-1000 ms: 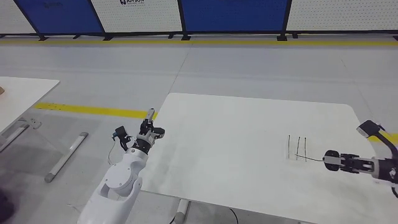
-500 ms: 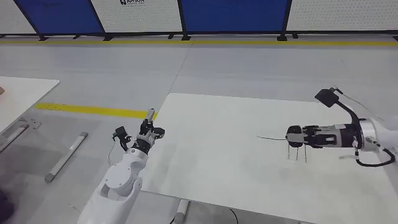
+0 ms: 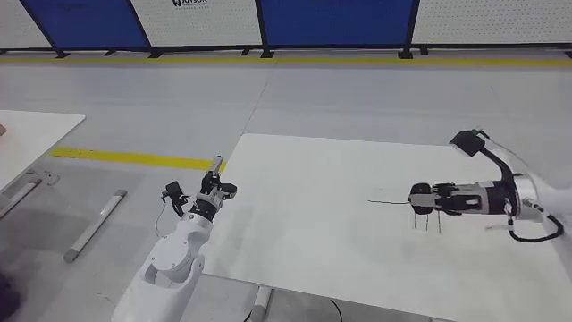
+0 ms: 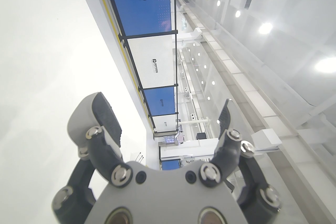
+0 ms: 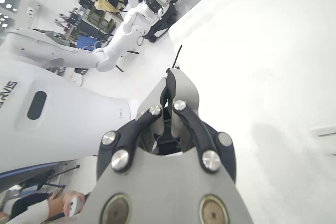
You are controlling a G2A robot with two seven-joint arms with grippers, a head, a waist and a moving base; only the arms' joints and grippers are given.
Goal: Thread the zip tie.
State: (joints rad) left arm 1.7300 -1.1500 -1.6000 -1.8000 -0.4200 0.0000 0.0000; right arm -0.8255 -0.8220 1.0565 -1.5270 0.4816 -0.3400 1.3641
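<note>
Wide-spread left claw (image 4: 164, 109), white table (image 4: 39, 51) alongside, blue and white panels (image 4: 147, 7) beyond, ceiling lights (image 4: 265, 28)

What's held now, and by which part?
The right gripper is shut on the zip tie near one end, the rest sticking out past its jaws; which end cannot be told. The left gripper is open, empty.

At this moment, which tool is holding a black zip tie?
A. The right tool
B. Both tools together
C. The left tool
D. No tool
A: the right tool is shut on the zip tie, whose thin end sticks out past its fingertips, while the left tool is open and grips nothing.
</note>
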